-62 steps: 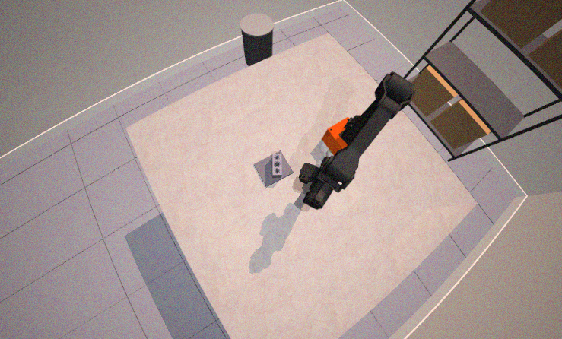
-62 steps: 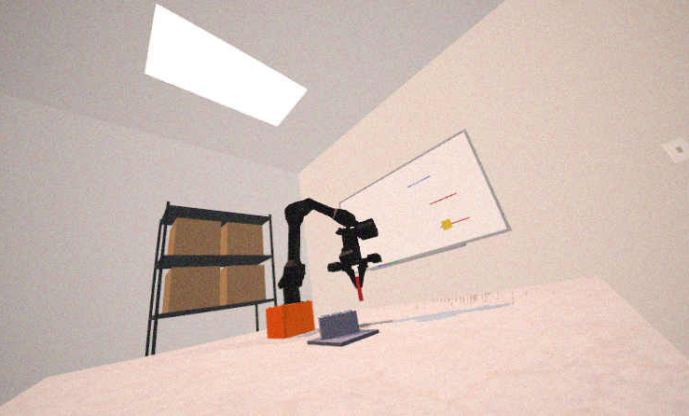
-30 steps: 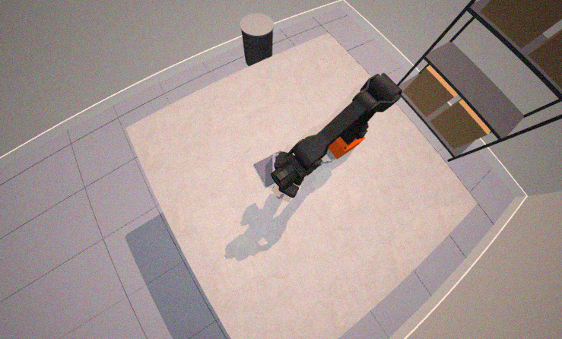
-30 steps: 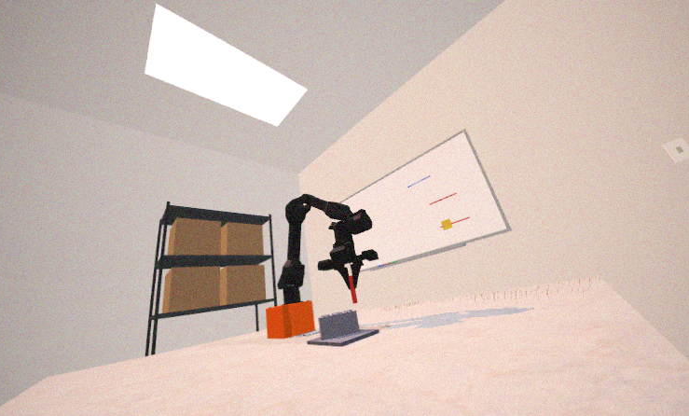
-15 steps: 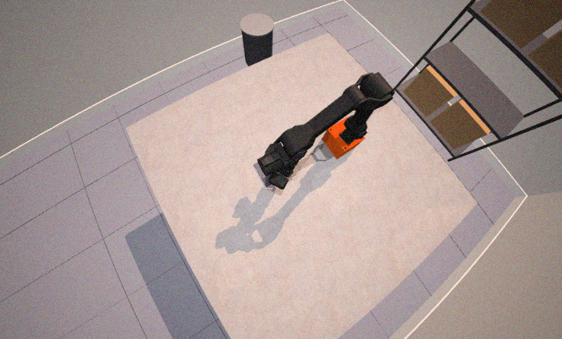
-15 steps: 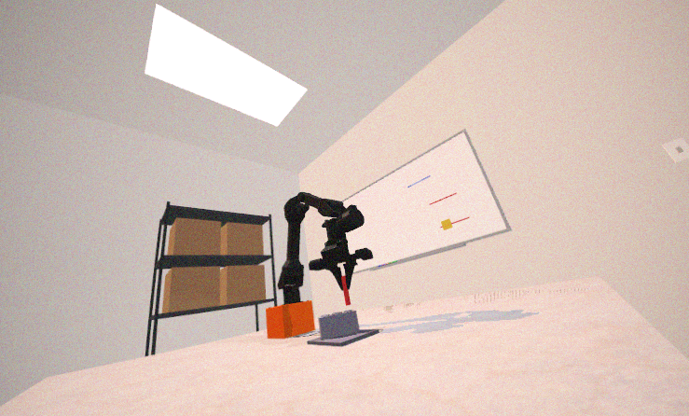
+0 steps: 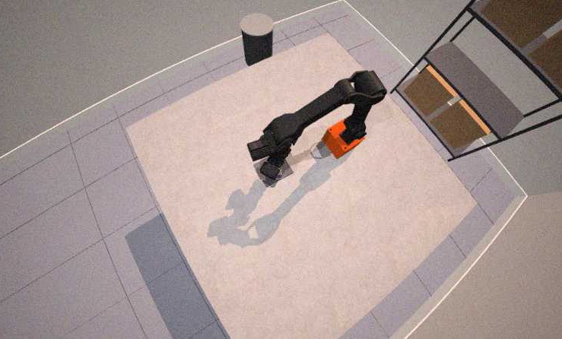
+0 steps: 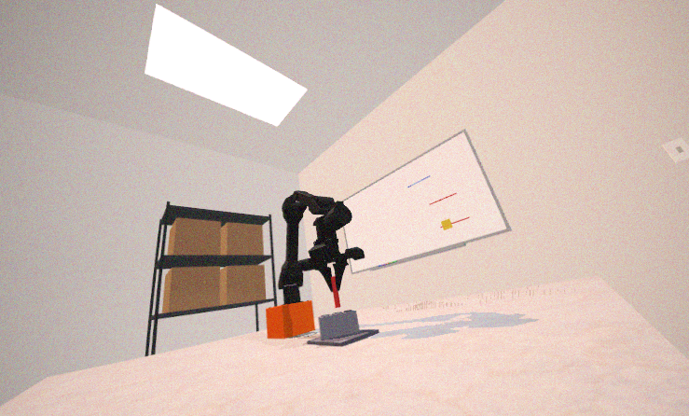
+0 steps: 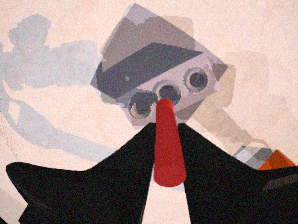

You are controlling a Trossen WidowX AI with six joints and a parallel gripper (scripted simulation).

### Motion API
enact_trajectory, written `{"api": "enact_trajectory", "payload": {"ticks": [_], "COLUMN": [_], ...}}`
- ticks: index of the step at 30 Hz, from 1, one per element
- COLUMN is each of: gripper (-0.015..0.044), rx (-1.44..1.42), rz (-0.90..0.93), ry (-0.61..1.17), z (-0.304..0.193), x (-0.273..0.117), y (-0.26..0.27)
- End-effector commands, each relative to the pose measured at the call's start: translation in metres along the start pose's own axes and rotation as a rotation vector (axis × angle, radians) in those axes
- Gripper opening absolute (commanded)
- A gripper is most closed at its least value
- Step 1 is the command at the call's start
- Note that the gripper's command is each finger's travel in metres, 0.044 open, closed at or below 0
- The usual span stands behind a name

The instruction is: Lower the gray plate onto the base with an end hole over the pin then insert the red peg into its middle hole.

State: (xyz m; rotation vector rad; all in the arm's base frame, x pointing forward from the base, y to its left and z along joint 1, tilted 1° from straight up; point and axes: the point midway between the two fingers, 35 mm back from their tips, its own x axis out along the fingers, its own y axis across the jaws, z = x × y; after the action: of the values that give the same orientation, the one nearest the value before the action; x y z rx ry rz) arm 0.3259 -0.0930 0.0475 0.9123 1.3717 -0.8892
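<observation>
The gray plate (image 8: 338,326) (image 9: 186,69) is a thick block with three holes in its top. It lies flat on the dark gray base (image 8: 331,341) (image 9: 125,30). I cannot tell whether either end hole has a pin in it. My gripper (image 8: 336,288) (image 9: 166,129) is shut on the red peg (image 8: 336,297) (image 9: 169,150) and holds it nearly upright, slightly tilted. The peg's lower end is a little above the plate's top. In the wrist view that end overlaps the near edge of the middle hole. In the top view the arm hides the peg and most of the plate.
The orange block (image 7: 336,140) (image 8: 291,319) (image 9: 280,161) under the arm's mount stands close beside the base. A shelf with boxes (image 8: 194,237) and a dark cylinder (image 7: 257,44) stand farther off. The arm's shadow falls across the table top (image 7: 358,236).
</observation>
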Motion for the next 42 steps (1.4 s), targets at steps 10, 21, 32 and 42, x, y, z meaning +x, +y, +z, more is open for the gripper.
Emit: {"api": "enact_trajectory", "payload": {"ticks": [10,21,32,42], "gripper": [0.0,0.0,0.0,0.0], "rx": [-0.008,-0.008,-0.008,-0.001], "rz": [-0.003,-0.003,-0.003,-0.001], "ry": [-0.004,-0.003,-0.003,0.0], "z": [0.0071,0.0049,0.0049,0.0043], "x": [-0.0007,-0.0006,-0.0006,0.0002], "y": [-0.0028,-0.005,-0.005,-0.0047]}}
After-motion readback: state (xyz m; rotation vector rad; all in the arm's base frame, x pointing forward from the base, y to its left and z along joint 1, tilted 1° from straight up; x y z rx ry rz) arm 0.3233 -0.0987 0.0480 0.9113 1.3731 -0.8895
